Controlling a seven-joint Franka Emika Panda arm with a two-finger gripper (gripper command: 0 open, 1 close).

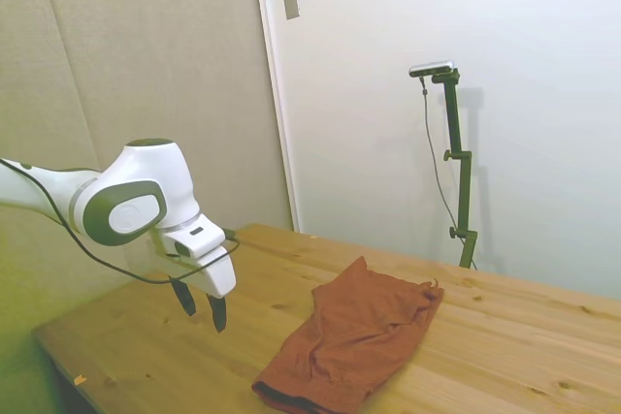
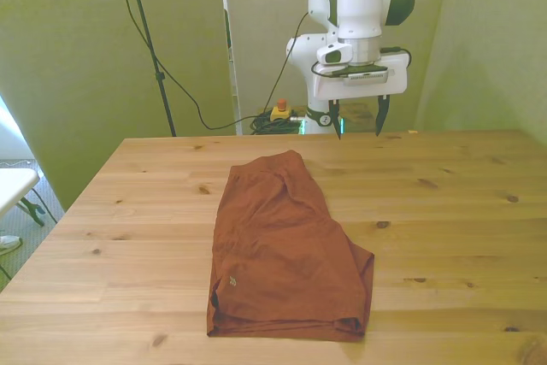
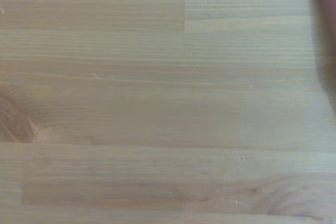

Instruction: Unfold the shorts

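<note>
Shorts [image 1: 354,341] well apart from tool [image 1: 200,312]

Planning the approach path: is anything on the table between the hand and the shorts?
Nothing visible. The hand hangs open above bare wooden table near its far edge, apart from the shorts, which lie folded toward the front view's left of it. Only bare wood separates them.

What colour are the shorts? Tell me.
The shorts are rust red, with a dark edge at the waistband; the front view shows them best.
</note>
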